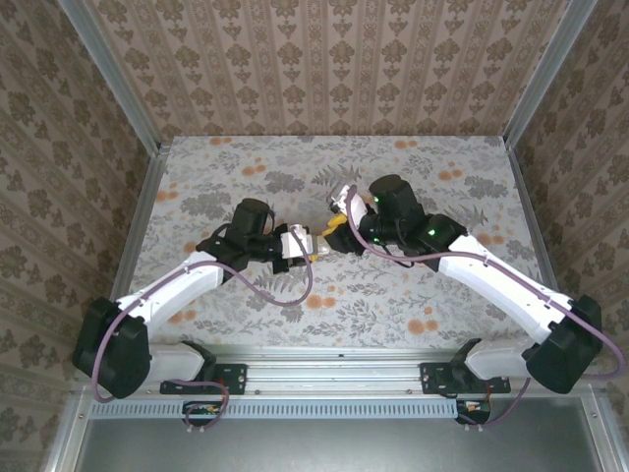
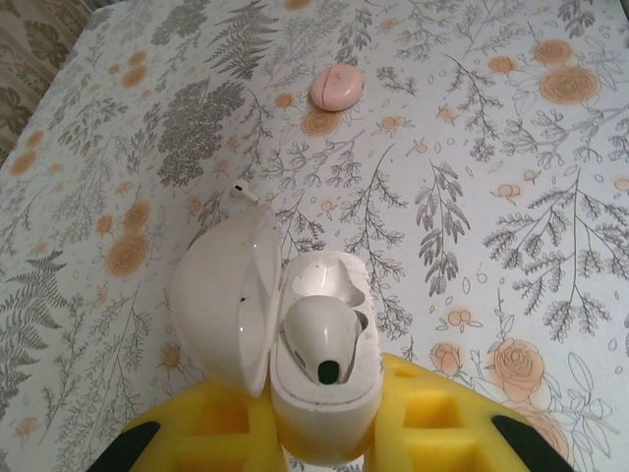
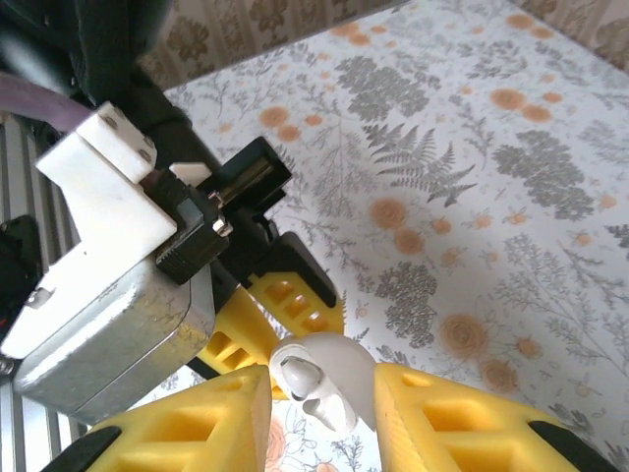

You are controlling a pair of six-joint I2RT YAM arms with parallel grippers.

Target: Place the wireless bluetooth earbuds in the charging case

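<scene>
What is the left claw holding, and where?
The open charging case, pinched by its bottom half between the left gripper's yellow fingers.

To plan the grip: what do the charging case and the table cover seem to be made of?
Charging case: probably hard plastic, glossy white, since its open lid carries soft highlights. Table cover: printed floral sheet, matte; cloth or vinyl, I cannot tell.

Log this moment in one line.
left gripper jaws shut on charging case, lid open; one earbud in case; other earbud on table; right gripper jaws open
</scene>
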